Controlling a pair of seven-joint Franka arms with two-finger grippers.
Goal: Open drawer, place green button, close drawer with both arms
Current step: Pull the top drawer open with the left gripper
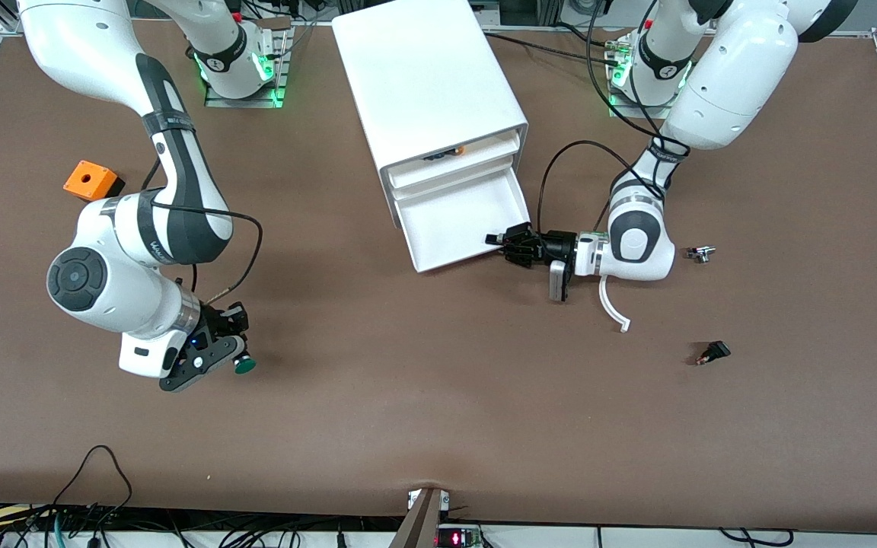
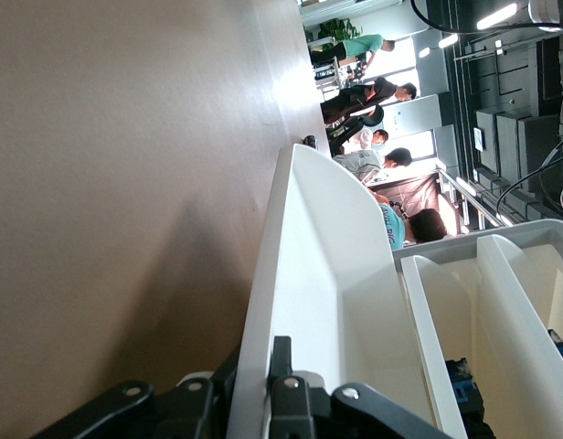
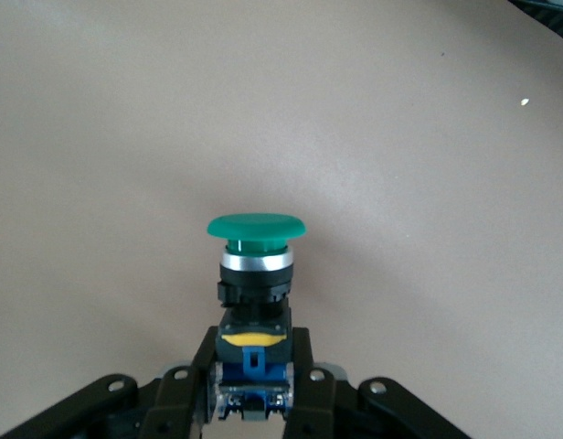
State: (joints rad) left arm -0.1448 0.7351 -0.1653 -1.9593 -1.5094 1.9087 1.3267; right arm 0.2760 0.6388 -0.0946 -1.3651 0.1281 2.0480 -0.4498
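Note:
The white cabinet (image 1: 423, 76) stands mid-table, with its lower drawer (image 1: 461, 221) pulled out and empty. My left gripper (image 1: 498, 240) is at the drawer's front corner toward the left arm's end. It is shut on the drawer's front wall (image 2: 309, 274), one finger on each side, as the left wrist view shows (image 2: 263, 384). My right gripper (image 1: 237, 358) is well above the bare table toward the right arm's end. It is shut on the blue base of the green-capped button (image 1: 244, 365). The right wrist view shows the button (image 3: 255, 265) clamped between the fingers (image 3: 304, 366).
An orange cube (image 1: 90, 180) with a hole lies near the right arm. A small black rocker switch (image 1: 712, 352) and a small silver part (image 1: 701, 253) lie toward the left arm's end. The cabinet's top level shows a black-and-orange item (image 1: 442, 155).

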